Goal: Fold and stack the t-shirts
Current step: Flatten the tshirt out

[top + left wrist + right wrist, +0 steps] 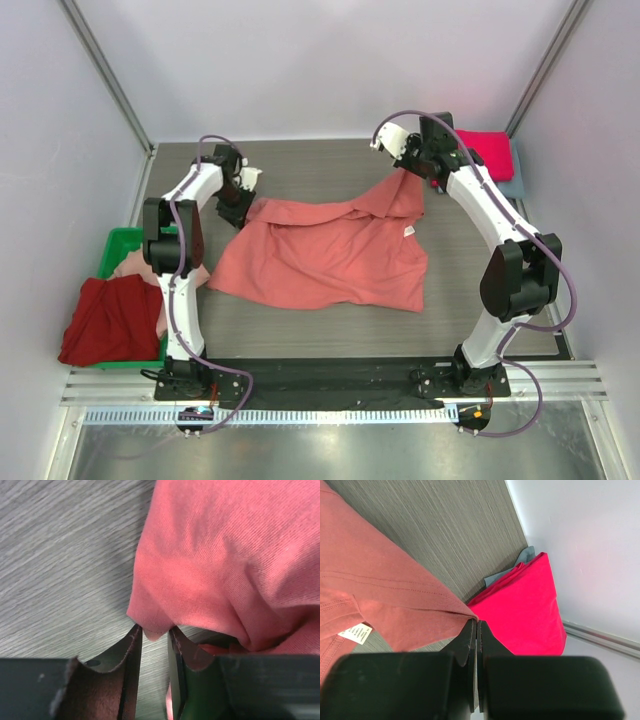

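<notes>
The salmon-coral t-shirt (330, 255) lies crumpled and spread across the middle of the table, its white neck label (409, 231) at the right. My left gripper (243, 207) is at the shirt's back left corner. In the left wrist view (156, 629) its jaws stand a little apart, with a corner of the shirt (225, 555) between the tips and table showing through the gap. My right gripper (410, 168) is shut on the shirt's back right edge and lifts it; the right wrist view (477, 622) shows the cloth (380, 590) pinched at the tips, the label (355, 633) below.
A folded magenta shirt (488, 152) lies on a grey-blue one (512, 186) at the back right corner, close to the right of my right gripper (530, 610). A green bin (118, 247) stands at the left, with a pale pink shirt (130, 266) and a dark red shirt (105, 320) draped over it.
</notes>
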`<act>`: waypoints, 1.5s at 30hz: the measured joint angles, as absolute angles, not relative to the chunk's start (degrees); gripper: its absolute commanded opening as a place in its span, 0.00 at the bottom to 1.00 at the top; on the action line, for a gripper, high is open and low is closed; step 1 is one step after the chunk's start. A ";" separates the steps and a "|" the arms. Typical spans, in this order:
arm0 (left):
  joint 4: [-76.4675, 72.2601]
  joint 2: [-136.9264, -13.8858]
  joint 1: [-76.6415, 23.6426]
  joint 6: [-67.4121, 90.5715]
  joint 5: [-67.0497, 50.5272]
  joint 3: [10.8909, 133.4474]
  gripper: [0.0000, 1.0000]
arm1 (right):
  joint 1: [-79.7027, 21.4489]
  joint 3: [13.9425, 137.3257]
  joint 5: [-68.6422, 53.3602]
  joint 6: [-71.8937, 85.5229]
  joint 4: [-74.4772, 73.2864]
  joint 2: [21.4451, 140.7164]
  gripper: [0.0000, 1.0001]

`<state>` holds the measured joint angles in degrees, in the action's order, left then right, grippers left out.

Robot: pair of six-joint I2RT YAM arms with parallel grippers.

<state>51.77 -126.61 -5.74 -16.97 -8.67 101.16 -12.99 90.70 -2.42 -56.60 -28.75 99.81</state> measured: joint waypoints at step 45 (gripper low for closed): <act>54.02 -113.56 -2.24 -19.49 -7.05 118.34 0.00 | -12.51 101.73 1.30 -44.47 -24.14 101.89 0.01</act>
<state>54.02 -113.56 -2.24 -19.49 -7.05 118.34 -12.51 101.73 1.30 -44.47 -24.14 101.89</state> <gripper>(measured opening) 0.014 0.027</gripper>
